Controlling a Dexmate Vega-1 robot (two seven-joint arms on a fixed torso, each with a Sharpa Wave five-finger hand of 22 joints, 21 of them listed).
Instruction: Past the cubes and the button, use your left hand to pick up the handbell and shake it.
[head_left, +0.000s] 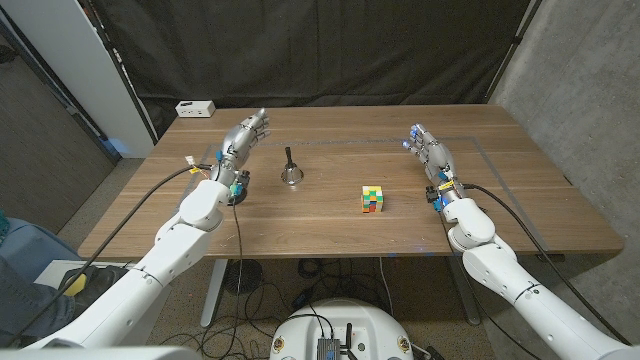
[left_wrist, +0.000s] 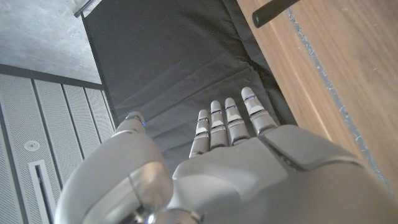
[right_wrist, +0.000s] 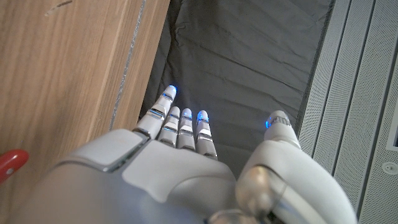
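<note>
Mid-table, the handbell (head_left: 290, 171) stands upright, long axis vertical, black handle pointing up, mouth down on the wood. Left hand (head_left: 243, 138) hovers near it on its left side, fingers straight and apart, holding nothing. Right hand (head_left: 428, 148) is empty too, fingers extended, well apart from the bell. Cube (head_left: 372, 199) sits between bell and right hand. Risk: the thin handle gets clipped by a fingertip on approach and the bell tips or rolls; a weak pinch could let it slip during shaking.

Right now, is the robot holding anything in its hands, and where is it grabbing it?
Nothing is held. The left hand and the right hand are both open with fingers stretched out, and the handbell stands alone on the table.
</note>
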